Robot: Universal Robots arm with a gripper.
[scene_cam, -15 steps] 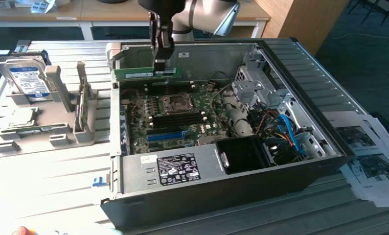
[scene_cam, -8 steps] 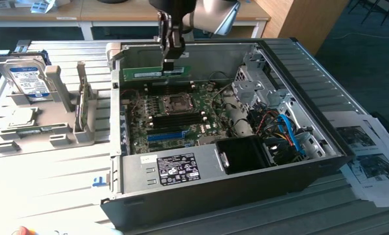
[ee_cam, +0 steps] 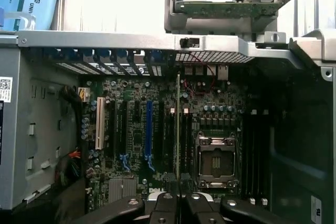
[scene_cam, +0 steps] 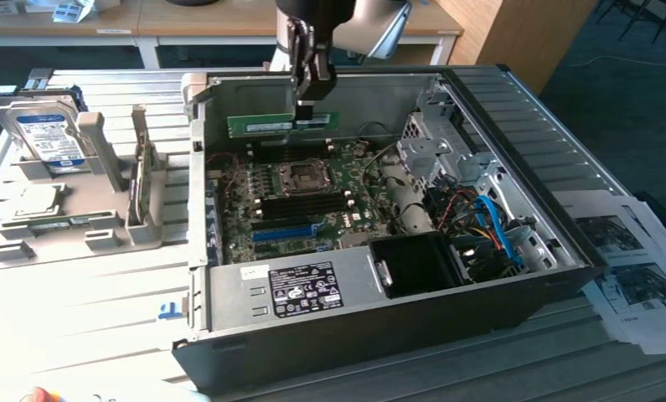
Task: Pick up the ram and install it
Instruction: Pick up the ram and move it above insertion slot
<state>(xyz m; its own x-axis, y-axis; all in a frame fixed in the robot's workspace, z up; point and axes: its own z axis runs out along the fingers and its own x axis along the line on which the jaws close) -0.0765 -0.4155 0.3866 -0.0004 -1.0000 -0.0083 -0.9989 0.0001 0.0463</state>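
Nearest: jaws clamped on ram (scene_cam: 263, 126), stick held level, edge-down, over motherboard (scene_cam: 344, 219) w/ CPU socket (scene_cam: 306, 175), inside open PC case (scene_cam: 366, 335). Hard drive (scene_cam: 44, 138) in rack (scene_cam: 100, 228) on surface (scene_cam: 87, 293), exterior view's left.

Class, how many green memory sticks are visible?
2: one stick gripped by the hand over the motherboard, one stick in the grey holder outside the case; more may be hidden.

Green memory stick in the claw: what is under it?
The motherboard in the open computer case, with its processor socket and slots. The stick itself hides the strip directly beneath.
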